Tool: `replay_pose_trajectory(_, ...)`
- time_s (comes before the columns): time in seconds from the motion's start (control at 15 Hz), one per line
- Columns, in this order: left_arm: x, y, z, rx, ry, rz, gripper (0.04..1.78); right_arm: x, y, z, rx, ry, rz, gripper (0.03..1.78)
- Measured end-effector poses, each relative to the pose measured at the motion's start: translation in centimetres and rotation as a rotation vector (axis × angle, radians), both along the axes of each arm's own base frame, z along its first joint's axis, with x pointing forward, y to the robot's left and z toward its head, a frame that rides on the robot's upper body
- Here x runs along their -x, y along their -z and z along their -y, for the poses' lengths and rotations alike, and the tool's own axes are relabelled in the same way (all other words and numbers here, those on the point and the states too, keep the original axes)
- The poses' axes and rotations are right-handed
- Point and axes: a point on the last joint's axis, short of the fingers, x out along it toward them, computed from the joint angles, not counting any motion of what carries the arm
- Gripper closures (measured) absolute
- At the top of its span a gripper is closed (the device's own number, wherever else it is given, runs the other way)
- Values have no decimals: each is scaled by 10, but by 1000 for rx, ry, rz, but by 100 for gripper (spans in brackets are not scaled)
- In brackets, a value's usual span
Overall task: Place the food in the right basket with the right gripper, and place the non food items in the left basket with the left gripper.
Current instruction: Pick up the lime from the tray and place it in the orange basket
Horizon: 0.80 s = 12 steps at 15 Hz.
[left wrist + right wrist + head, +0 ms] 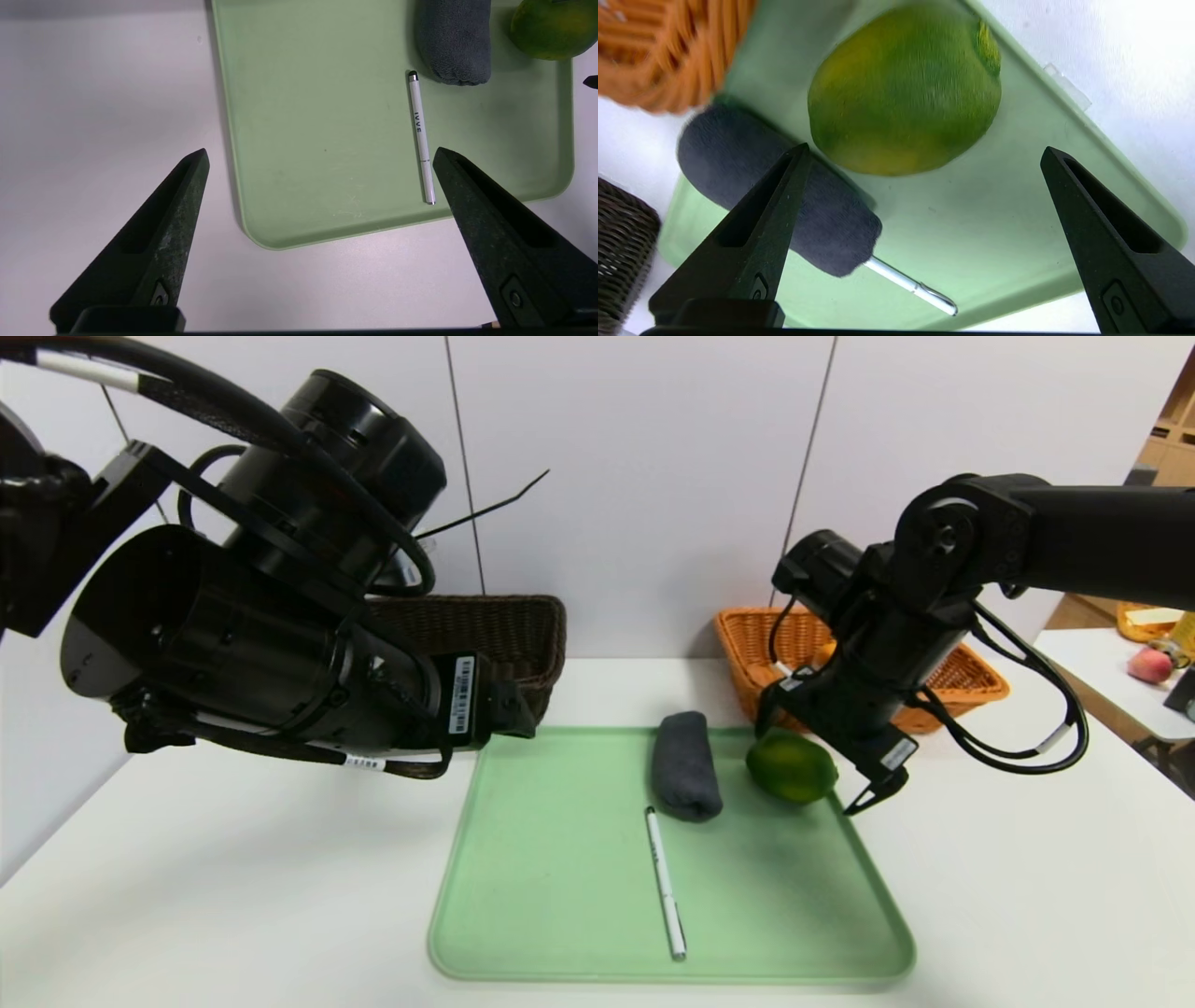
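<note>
Green lime-like fruit (792,766) lying on the far right part of the light green tray (560,915), close to the tray's right rim. Right gripper (814,758) lowered close beside the fruit, fingers spread wide with nothing between them; one fingertip (864,800) hanging past the tray's right edge, the other hidden behind the gripper body in the head view. In the right wrist view, fruit (906,88) lying ahead of the two spread fingers (752,242), not touched by them.

Rolled dark grey cloth (686,765) just left of the fruit, apart from it by a narrow gap. White pen (665,882) lying lengthwise on the tray in front of the cloth, its far tip just beside the roll's near end; touching or not, cannot tell.

Orange wicker basket (971,677) behind the tray on the right, mostly blocked by the right arm. Dark brown wicker basket (504,635) behind the tray's left corner, partly covered by the left arm.

Left gripper (320,156) held high over the tray's near left part and the white table (187,877), fingers (163,233) spread wide, holding nothing. Peach-like fruit (1150,665) on a side table far right.
</note>
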Motion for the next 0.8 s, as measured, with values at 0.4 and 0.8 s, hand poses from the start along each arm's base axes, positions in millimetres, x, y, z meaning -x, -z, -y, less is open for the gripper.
replay_pose_trajectory(0.4,0,3,-1,11,-3,14,13,-13,8,3,-28,54,18,11)
replay_pose_trajectory(0.8,-1,7,-3,2,-10,4,13,-22,22,3,-40,58,-11,11)
